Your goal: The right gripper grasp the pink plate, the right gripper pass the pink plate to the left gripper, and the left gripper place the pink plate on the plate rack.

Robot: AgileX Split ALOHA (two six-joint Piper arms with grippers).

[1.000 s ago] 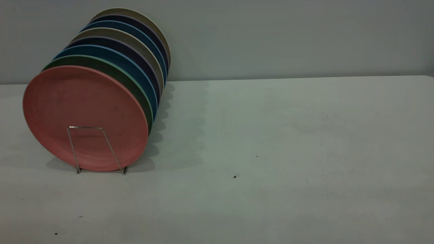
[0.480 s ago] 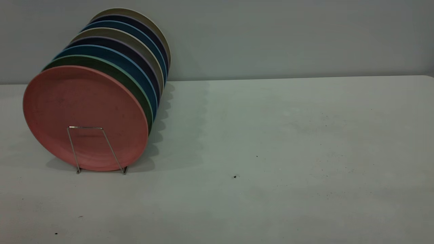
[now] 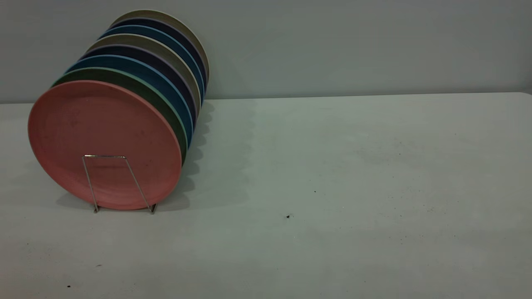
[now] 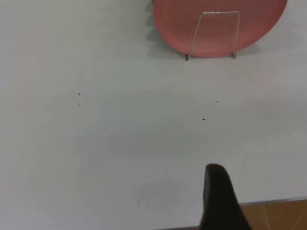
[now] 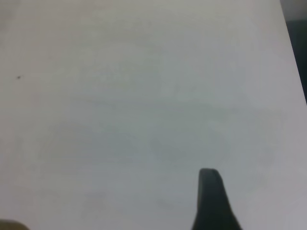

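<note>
Pink plate [image 3: 104, 143], standing on edge at the front of the plate rack [image 3: 118, 182], face toward the exterior camera, behind the frontmost wire loop; seen again in the left wrist view [image 4: 218, 26], lower part only. Judged rigid, light and matte, so not very slippery, yet prone to rolling or tipping once lifted out of the wires. Best taken at the raised rim along the free upper edge, clear of the loop, one finger on each face. Directly behind, a green plate [image 3: 164, 104], then blue, dark and beige ones, close-packed, leaving little room for a rear finger. Left gripper [image 4: 218, 201] well apart from the rack, over the table [image 3: 332, 174] near its edge, holding nothing; open, only one finger visible. Right gripper [image 5: 211, 201] over bare table, likewise empty, opening cannot be told. Task judged complete.
</note>
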